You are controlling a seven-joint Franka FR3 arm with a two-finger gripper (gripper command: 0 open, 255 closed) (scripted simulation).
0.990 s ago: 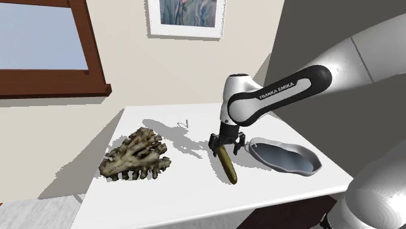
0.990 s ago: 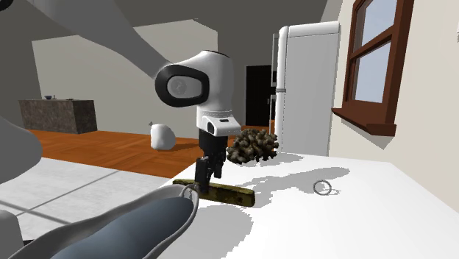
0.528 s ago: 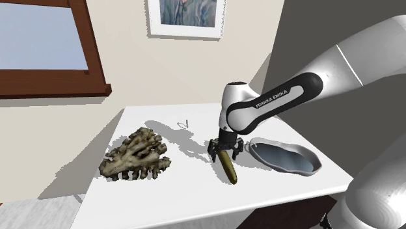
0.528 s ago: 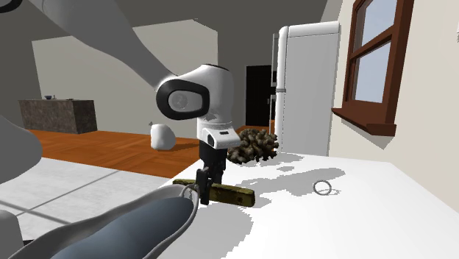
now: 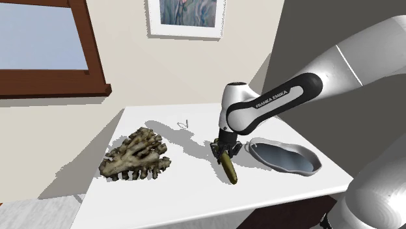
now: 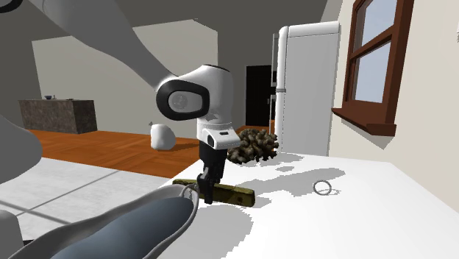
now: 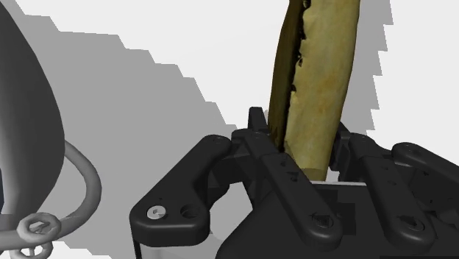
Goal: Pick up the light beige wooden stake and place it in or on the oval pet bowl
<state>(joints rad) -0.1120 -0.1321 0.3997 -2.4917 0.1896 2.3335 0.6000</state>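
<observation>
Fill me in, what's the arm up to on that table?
The Franka's black gripper is down on the white table, its fingers clasping one end of the yellowish-brown stake, which lies flat, not yet lifted. The oval grey pet bowl sits just to the shoulder view's right of it. A knobbly brown clump lies on the other side.

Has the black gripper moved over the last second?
Yes. The black gripper dropped lower beside the grey oval bowl, closing on the olive-beige stake.
</observation>
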